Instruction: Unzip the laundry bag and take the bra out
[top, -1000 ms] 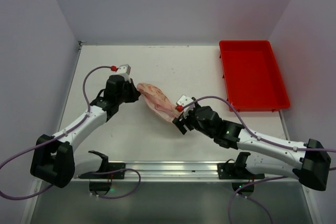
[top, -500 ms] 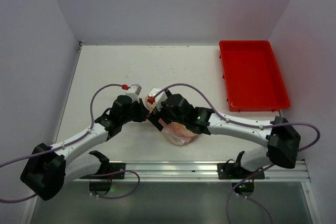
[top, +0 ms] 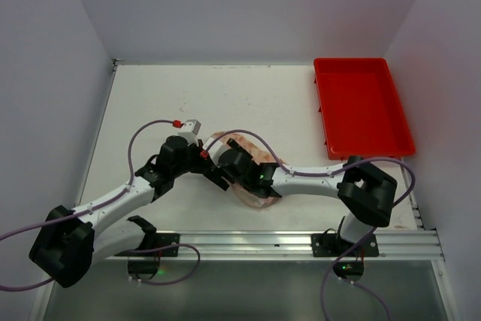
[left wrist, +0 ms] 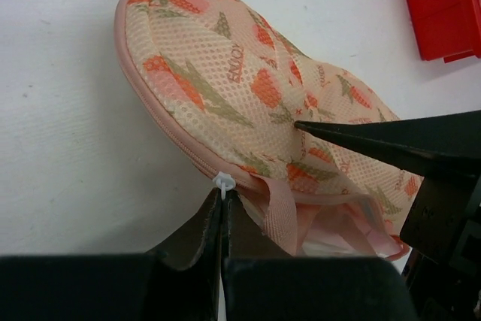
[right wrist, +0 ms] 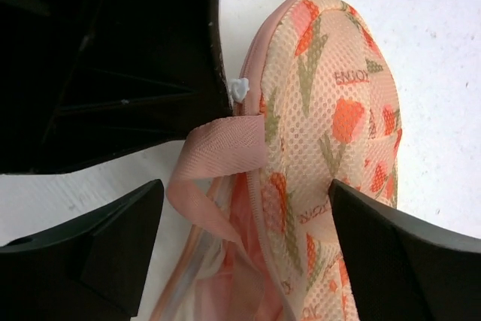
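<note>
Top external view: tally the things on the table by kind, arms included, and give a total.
Robot arms: 2, left arm and right arm
Laundry bag: 1
Red tray: 1
Total: 4

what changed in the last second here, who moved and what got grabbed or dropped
The left jaws dragged the laundry bag toward the near edge. The right jaws swung left from the bag's right end and now stand open over its partly unzipped end, beside the left jaws. Nothing newly gripped. Unchanged: left jaws shut on the white zipper pull; red tray in place.
</note>
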Controlling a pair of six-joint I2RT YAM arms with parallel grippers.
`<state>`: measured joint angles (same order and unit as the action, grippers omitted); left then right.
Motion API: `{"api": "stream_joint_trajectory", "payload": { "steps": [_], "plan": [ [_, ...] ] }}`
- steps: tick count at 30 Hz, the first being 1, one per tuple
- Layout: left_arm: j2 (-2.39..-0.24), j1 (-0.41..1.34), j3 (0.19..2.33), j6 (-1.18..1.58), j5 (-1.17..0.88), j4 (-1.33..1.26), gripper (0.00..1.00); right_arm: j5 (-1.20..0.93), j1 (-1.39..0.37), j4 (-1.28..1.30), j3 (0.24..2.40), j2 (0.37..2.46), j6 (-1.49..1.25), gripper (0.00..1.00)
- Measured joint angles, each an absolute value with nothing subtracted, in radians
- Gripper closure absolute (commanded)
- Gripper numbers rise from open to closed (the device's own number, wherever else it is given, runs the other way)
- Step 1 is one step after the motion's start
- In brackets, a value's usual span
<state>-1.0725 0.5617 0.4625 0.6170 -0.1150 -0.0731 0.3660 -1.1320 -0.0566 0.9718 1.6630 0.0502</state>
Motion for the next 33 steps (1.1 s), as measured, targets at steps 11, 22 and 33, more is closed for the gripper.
{"api": "stream_joint_trajectory", "payload": {
  "steps": [11,22,33],
  "plan": [
    [-1.069,0.554,0.471,0.617,-0.097,-0.046,1.00,0.430,-1.143,-0.208,0.869,1.663,0.109,1.00],
    [-1.201,0.381,0.546,0.611,-0.170,-0.068,1.00,0.344,-1.135,-0.172,0.699,1.346,0.119,1.00],
    [-1.343,0.364,0.480,0.595,-0.306,-0.262,1.00,0.338,-1.131,-0.075,0.680,1.341,0.064,0.29]
  ]
}}
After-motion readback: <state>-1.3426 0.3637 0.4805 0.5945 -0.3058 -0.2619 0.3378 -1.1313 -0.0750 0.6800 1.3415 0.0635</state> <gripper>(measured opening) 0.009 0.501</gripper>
